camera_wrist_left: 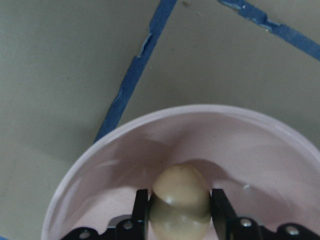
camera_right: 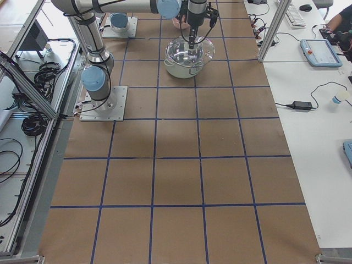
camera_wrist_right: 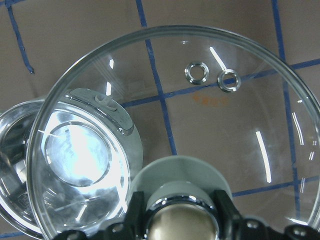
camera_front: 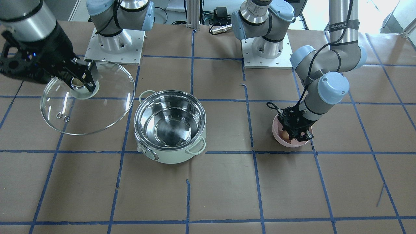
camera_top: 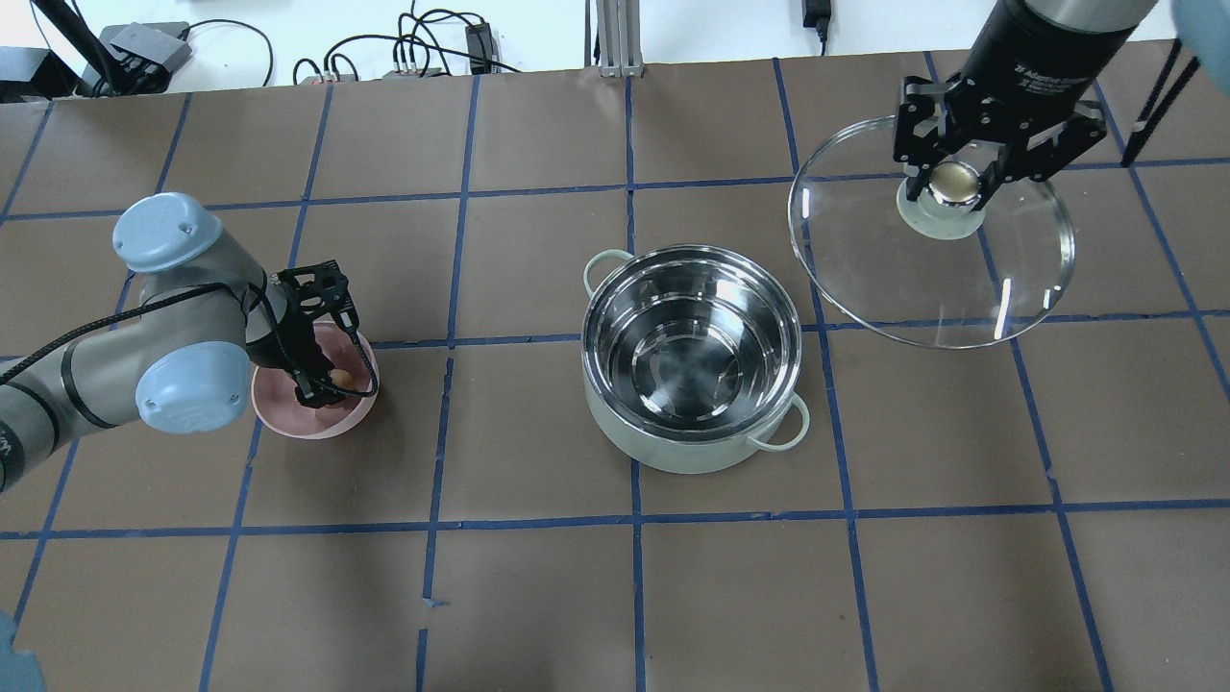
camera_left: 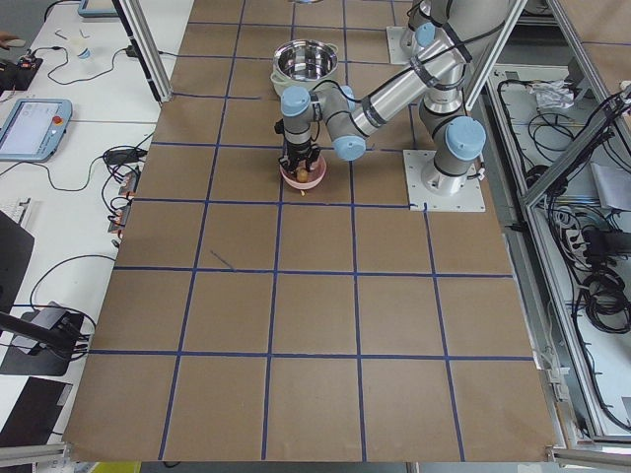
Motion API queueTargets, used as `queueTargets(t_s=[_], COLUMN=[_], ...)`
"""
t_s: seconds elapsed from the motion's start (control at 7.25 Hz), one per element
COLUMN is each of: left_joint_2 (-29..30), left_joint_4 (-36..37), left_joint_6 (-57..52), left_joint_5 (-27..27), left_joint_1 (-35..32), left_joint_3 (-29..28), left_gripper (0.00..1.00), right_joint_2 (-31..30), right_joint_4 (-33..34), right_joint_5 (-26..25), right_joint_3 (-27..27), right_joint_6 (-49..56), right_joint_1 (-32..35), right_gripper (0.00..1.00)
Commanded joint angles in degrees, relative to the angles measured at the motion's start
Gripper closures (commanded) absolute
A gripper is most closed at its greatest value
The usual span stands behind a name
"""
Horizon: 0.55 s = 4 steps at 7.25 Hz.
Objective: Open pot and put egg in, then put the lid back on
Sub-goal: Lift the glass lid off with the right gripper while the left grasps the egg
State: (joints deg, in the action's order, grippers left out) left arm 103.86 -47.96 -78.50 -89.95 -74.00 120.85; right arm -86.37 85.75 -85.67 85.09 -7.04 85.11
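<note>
The mint-green pot stands open mid-table, its steel inside empty; it also shows in the front view. My right gripper is shut on the golden knob of the glass lid and holds it tilted in the air to the pot's right. In the right wrist view the fingers clamp the knob. My left gripper is down inside the pink bowl, its fingers closed against both sides of the light-brown egg.
Blue tape lines grid the brown table. The two arm bases stand at the robot's edge of the table. Cables and a power supply lie beyond the far edge.
</note>
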Motion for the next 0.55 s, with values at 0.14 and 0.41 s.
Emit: queueTargets(t_s=[0.14,0.41], left_joint_2=[-0.1,-1.5], left_joint_4=[-0.4,-2.0], left_joint_6=[-0.6,-1.5], left_joint_5=[0.3,0.4], left_joint_1=[-0.1,0.1], left_joint_3=[-0.1,-0.6], left_gripper=[0.88,0.89], right_joint_2=[2.3,-1.3], right_joint_4=[3.4,-4.4], right_joint_5=[0.3,0.1], right_joint_3=[0.9,1.1], right_joint_6=[2.3,-0.9], right_joint_1=[-2.5,-2.8], right_gripper=[0.69,0.70])
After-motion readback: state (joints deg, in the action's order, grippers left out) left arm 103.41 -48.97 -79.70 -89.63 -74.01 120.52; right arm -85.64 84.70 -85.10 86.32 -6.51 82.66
